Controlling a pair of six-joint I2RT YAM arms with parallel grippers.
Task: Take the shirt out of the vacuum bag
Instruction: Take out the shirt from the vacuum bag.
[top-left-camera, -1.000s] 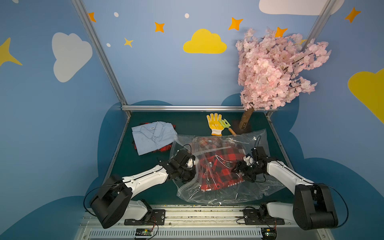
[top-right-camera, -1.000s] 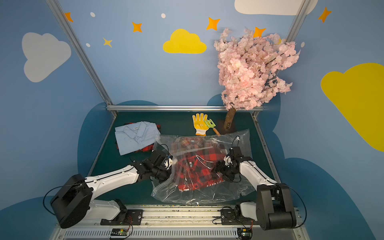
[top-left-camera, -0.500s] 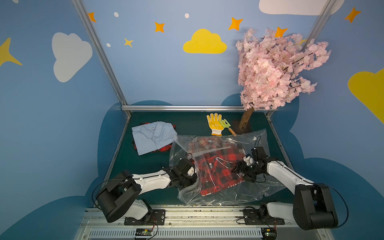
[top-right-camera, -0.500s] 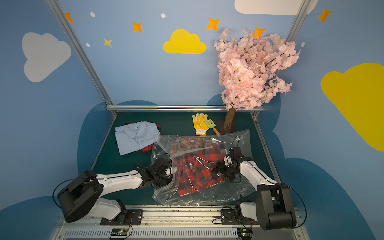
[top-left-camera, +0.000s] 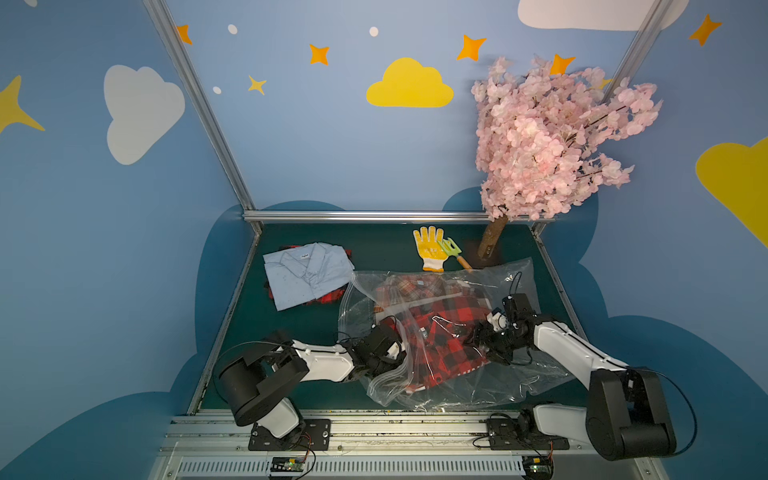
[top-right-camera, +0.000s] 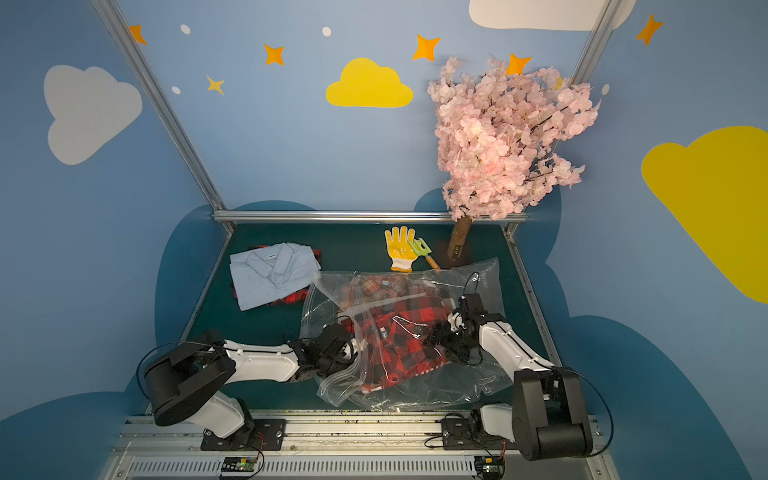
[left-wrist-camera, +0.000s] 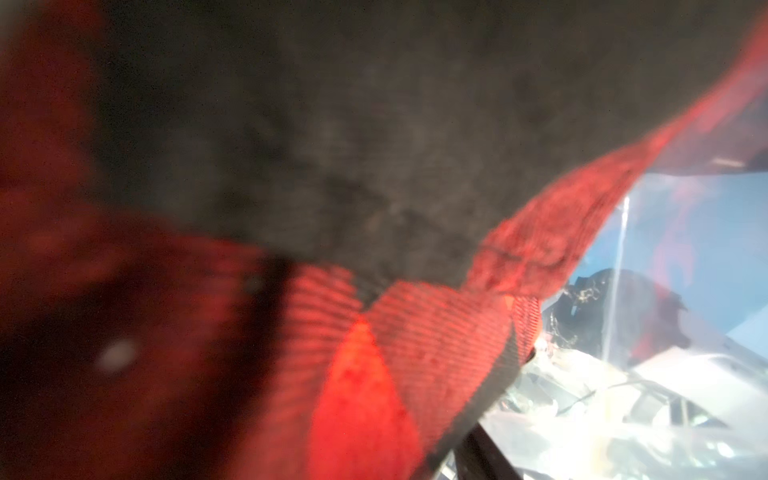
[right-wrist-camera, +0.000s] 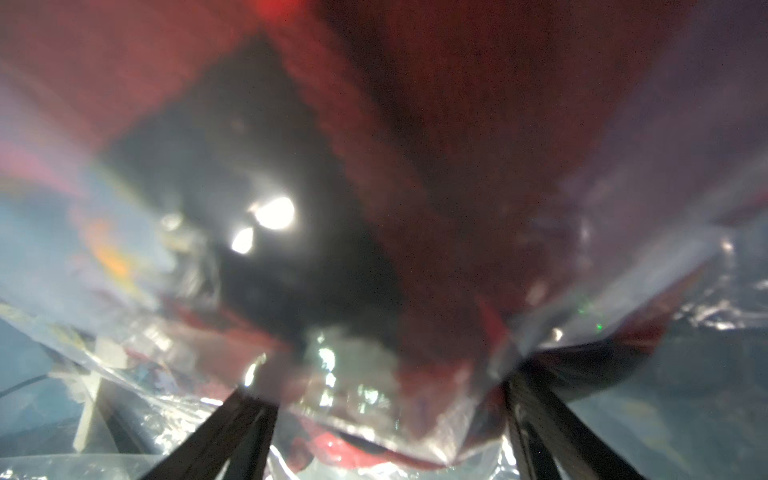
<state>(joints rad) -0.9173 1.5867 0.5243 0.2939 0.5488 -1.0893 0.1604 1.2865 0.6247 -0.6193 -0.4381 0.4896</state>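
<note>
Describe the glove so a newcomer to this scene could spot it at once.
Find the pink tree at the table's far edge. Beside its trunk lies the glove, fingers pointing at the back wall. It is the table's only yellow thing, white-cuffed, a green rake beside it.

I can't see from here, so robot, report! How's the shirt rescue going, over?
Left tool at mouth of the vacuum bag, against the red plaid shirt, grip unclear. Right tool spread wide over the bag. Shirt mostly inside. Only plastic in the way.
</note>
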